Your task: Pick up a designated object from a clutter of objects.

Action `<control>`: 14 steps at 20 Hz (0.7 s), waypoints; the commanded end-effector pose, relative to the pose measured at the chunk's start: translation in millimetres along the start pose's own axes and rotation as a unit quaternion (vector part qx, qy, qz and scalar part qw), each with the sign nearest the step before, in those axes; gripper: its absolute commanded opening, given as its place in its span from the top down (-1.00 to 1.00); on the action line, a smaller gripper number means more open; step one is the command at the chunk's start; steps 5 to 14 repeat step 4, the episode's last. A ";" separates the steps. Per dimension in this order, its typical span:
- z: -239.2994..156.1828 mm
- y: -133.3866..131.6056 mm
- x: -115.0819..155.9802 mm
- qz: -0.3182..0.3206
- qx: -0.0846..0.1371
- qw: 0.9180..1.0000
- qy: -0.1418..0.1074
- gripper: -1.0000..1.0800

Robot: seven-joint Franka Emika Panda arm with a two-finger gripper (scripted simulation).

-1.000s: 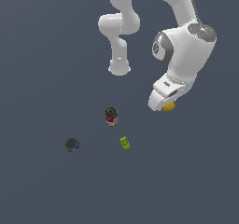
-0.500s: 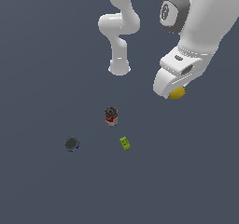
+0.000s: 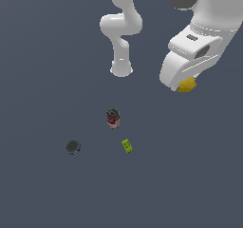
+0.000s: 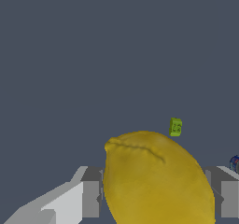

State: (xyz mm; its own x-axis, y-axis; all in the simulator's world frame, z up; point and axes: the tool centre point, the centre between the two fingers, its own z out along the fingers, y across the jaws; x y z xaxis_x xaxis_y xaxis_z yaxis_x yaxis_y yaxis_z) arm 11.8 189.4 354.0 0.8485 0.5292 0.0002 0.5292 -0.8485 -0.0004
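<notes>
One lemon point(image 4: 156, 181) clamped in end effector point(image 4: 156, 197), three items below

You were looking at a simulator's render, not a real room: a flat, featureless slate-grey floor point(image 3: 47, 42) ran everywhere, without walls or furniture, under a smooth white arm point(image 3: 121, 27).

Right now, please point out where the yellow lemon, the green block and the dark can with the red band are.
yellow lemon point(image 4: 156, 181): wrist view, middle of its skin, between the pincer fingers.
green block point(image 3: 126, 146): exterior view, its top face.
dark can with the red band point(image 3: 113, 118): exterior view, its side wall.
</notes>
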 end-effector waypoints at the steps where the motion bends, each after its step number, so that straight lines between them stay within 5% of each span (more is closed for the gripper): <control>1: -6.2 1.1 1.2 0.000 0.000 1.000 0.000 1.00; 14: -8.3 1.5 1.7 0.000 0.000 1.000 0.000 1.00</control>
